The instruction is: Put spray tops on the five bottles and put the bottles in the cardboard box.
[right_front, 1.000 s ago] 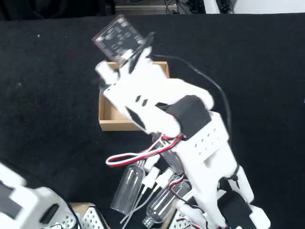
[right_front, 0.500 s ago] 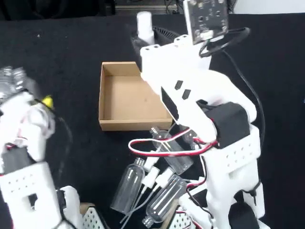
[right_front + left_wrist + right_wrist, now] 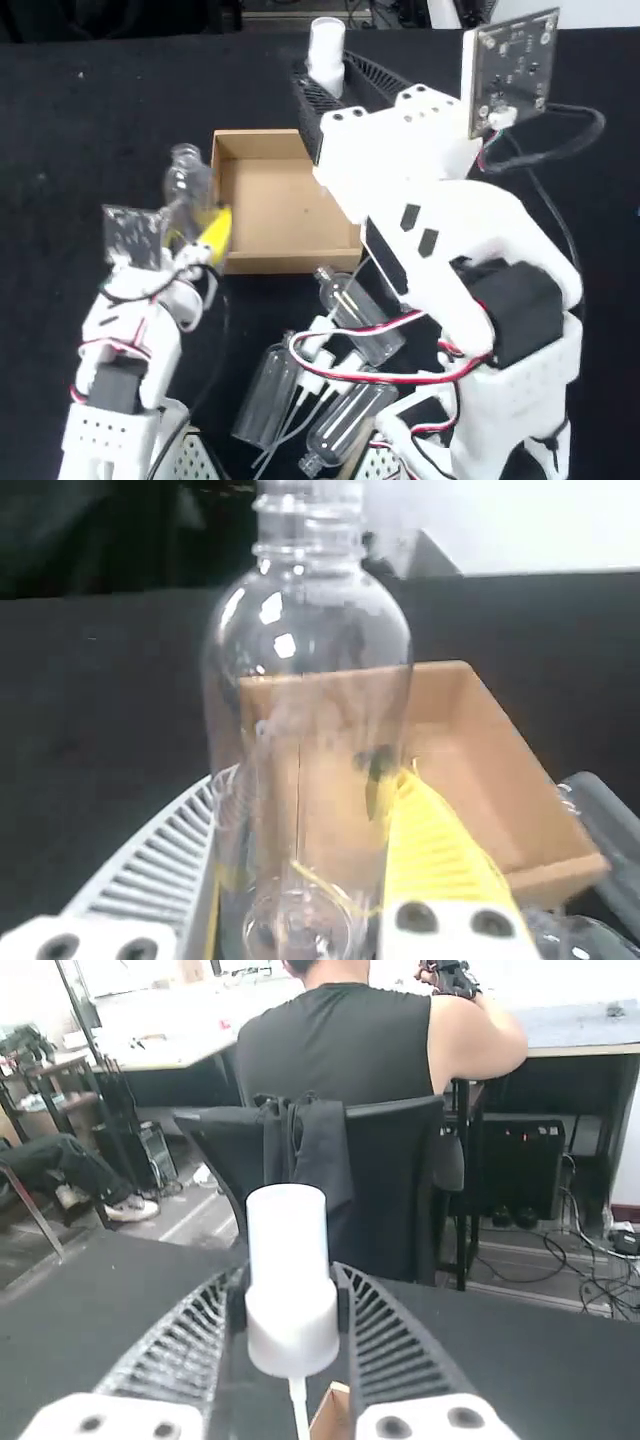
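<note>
A clear bottle (image 3: 186, 172) is pinched upright by the left tool (image 3: 196, 228) and held raised just beside a side wall of the open cardboard box (image 3: 285, 205). The box is set around the middle of the black bench (image 3: 80, 120). A white spray top (image 3: 327, 52) is clamped between the fingers of the right tool (image 3: 327, 75), held up toward the bench's far edge. Three more bottles (image 3: 355, 325) are laid close together between the box and the bench's near edge.

The bottle (image 3: 310, 730) was cut off at its neck by the left wrist view's edge. The spray top (image 3: 292, 1300) had its dip tube (image 3: 297, 1405) run out of frame. In the high view, the right arm (image 3: 430, 230) hid the right side of the cardboard box (image 3: 250, 262) and parts of the lying bottles (image 3: 268, 395).
</note>
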Available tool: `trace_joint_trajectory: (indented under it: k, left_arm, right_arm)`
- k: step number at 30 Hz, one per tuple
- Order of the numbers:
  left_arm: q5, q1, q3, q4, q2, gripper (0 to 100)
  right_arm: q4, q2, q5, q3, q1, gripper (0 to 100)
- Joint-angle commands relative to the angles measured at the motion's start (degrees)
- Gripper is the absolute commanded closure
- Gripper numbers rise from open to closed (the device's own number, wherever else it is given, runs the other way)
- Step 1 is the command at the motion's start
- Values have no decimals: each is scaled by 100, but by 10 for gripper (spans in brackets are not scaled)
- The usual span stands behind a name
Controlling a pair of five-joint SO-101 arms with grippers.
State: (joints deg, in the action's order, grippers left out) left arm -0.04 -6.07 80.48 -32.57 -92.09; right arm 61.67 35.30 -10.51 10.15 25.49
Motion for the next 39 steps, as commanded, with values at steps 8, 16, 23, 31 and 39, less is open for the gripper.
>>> trace_joint_trajectory:
  k: [8,16,23,31,39]
  left_arm:
    - [44,-1024,1464,1266,-1196,968]
    - [44,-998,1692,1767,-1240,967]
    - [44,-1015,1692,1732,-1240,967]
    - [44,-1024,1692,1723,-1240,967]
    - [44,-1024,1692,1723,-1240,967]
  right_arm:
    - [-765,453,-1284,-576,-88,987]
    - [-2435,716,-1187,-1868,-88,987]
    - [-3200,743,-1204,-2325,97,987]
    - [-3859,1965,-1143,-3459,756,987]
    - [-4800,2158,-1143,-4154,774,988]
